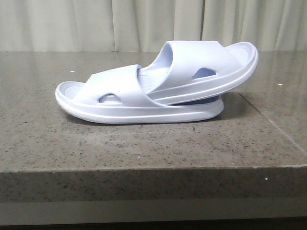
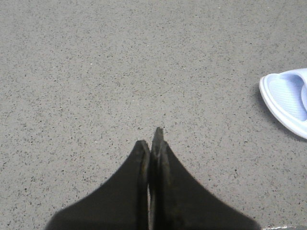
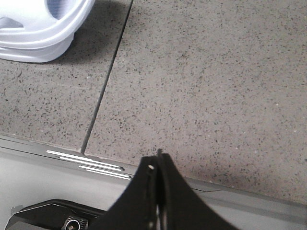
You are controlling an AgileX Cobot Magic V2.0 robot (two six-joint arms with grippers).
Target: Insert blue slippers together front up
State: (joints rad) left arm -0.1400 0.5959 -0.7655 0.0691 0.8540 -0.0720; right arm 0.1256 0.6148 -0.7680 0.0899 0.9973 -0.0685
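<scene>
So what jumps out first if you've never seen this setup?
The blue slippers, nested together in the middle of the speckled grey stone table: one lies flat, the other is pushed under its strap and tilts up to the right. Both the left gripper and the right gripper are shut, away from them.

The table (image 1: 144, 143) is a speckled grey-brown stone slab with a thick front edge and a thin seam running across its right part. On it lies the lower slipper (image 1: 120, 103), sole down, and the upper slipper (image 1: 206, 67) leans tilted on it, pushed under its strap.
</scene>
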